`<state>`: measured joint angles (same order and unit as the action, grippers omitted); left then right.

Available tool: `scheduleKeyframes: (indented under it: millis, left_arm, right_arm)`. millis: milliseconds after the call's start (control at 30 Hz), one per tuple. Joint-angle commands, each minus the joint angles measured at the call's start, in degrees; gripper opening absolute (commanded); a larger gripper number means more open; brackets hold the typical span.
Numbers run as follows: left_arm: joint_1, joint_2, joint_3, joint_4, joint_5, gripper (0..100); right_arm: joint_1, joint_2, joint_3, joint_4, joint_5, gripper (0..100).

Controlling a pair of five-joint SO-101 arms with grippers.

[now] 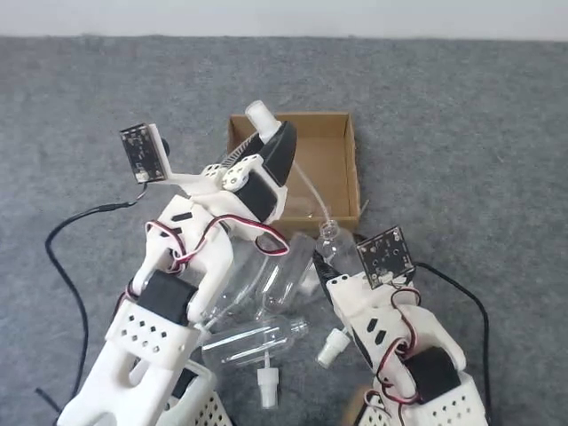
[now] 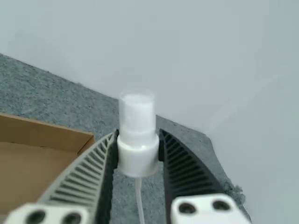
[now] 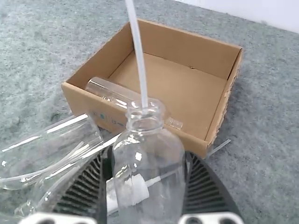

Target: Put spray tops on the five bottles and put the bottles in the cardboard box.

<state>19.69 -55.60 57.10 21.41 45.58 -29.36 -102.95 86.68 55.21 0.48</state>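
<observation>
Gripping a spray top [image 2: 137,116] by its collar, the left hand [image 2: 137,137] has its jaws closed snugly on either side, with the nozzle cap standing above the fingertips. In the high view this hand [image 1: 266,133] sits above the far left corner of the cardboard box [image 1: 351,160]. From the top a thin dip tube [image 1: 311,191] slants down across the box's open interior and over its near wall.

The tube's lower end passes into the neck of a clear bottle [image 3: 147,140], which the right hand [image 3: 147,156] holds, jaws pressed against both sides of its body. The bottle stands roughly upright, just outside the near wall of the box, close to the near right corner.

Inside the box, another bottle [image 3: 110,91] lies on its side along the near wall; the remaining floor is bare cardboard.

Between the two arms the grey counter [image 1: 479,124] is crowded. Lying bottles [image 1: 257,342] overlap each other, partly under the left arm. A loose top [image 1: 335,346] rests beside the right arm's base, and a second loose top [image 1: 267,388] sits near the front edge. Open counter stretches beyond the box's far wall and out to its right. A black cable [image 1: 62,257] curves across the left side.
</observation>
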Motion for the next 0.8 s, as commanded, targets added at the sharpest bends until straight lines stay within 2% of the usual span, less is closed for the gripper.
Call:
scheduleKeyframes:
  millis: [0,167,433,767]
  left_arm:
    - [0.62,-1.14,-0.04,-0.26,-0.44,1]
    - [1.32,-1.14,0.48,-0.18,-2.55,1]
    - [9.41,-1.14,2.95,-0.18,-7.03,1]
    - [9.93,-1.05,4.09,0.00,-7.03,1]
  right_arm:
    - [0.57,-1.19,-1.32,-1.19,0.79,0.7]
    - [0.66,-1.19,-1.32,-1.27,0.79,0.7]
    - [0.66,-1.19,-1.32,-1.36,0.79,0.7]
    - [0.66,-1.19,-2.37,-1.54,0.79,0.7]
